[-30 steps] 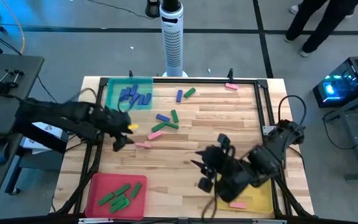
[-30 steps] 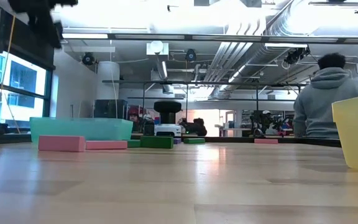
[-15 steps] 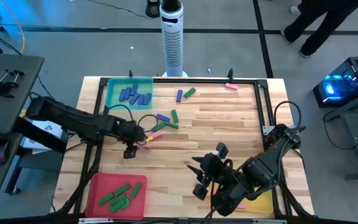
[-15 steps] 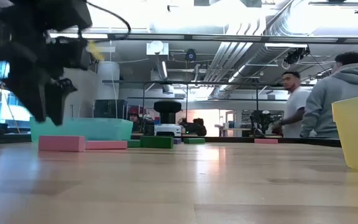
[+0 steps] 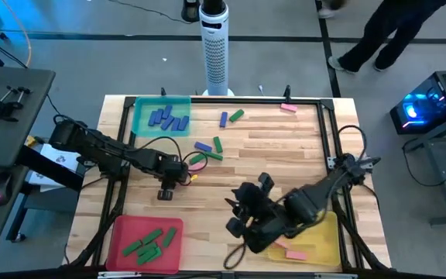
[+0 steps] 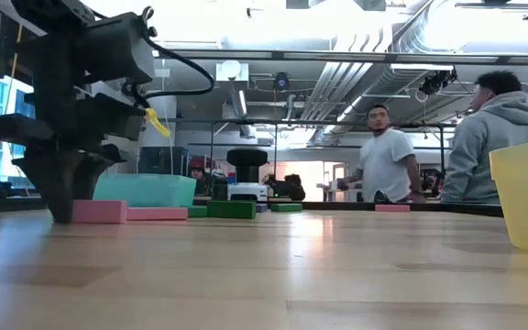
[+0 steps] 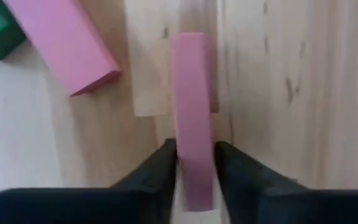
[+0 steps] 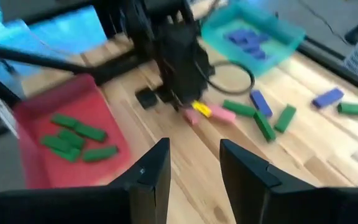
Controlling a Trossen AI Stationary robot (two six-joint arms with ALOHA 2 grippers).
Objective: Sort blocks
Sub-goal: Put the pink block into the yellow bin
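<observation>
Left gripper (image 7: 194,171) clamps a pink block (image 7: 191,118) between its fingers on the table (image 7: 291,93); another pink block (image 7: 64,43) lies just ahead. Right gripper (image 8: 194,165) hovers with its fingers apart, holding nothing.

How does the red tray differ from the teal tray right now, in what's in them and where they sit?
The red tray holds only green blocks, while the teal tray holds only blue blocks. The red tray sits at the table's near-left corner; the teal tray is at the far-left corner. The left gripper, closed on a pink block, works between them, nearer the red tray. Both trays are flat, similar in size, and on the left arm's side.
</observation>
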